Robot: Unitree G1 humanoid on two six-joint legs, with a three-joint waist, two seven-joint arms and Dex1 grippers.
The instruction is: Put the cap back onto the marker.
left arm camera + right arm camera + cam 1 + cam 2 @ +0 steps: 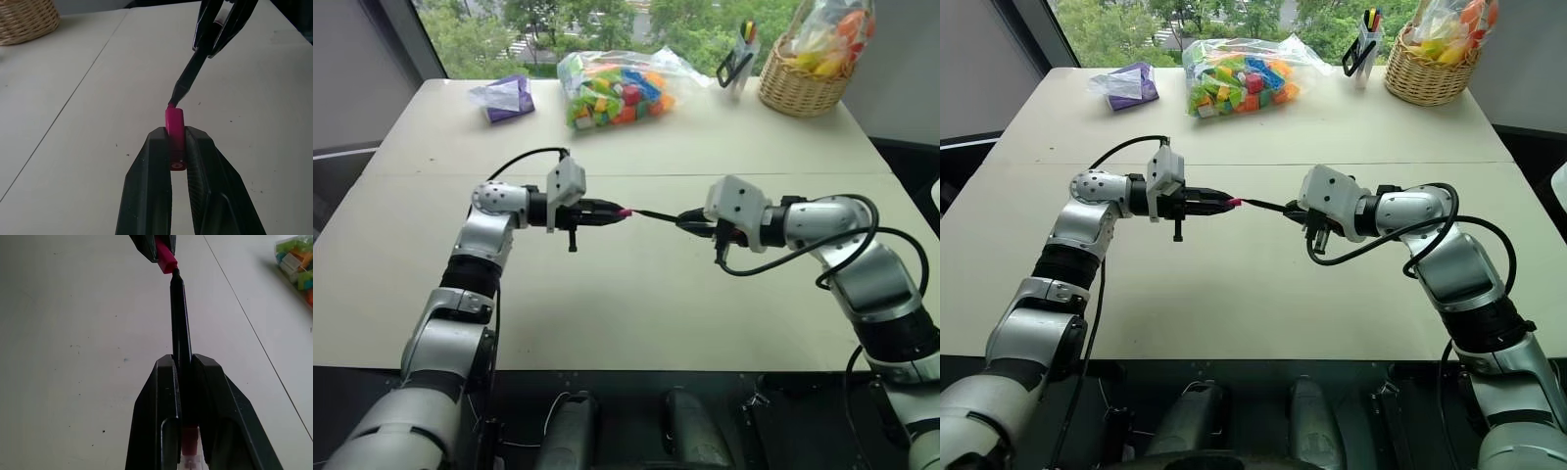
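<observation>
Above the middle of the table, my left gripper [613, 211] is shut on the small pink cap [174, 128], which sticks out past its fingertips toward the right arm. My right gripper [688, 220] is shut on the thin black marker [180, 318], holding it roughly level and pointing left. The marker's tip [636, 211] meets the open end of the cap [166, 260]; whether it has entered the cap I cannot tell. Both hands hover well above the tabletop [626, 304].
At the far edge lie a clear bag of multicoloured blocks [615, 88], a purple bag [509, 96], a cup with pens and scissors [740, 61] and a wicker basket [808, 73]. A seam [636, 174] runs across the table.
</observation>
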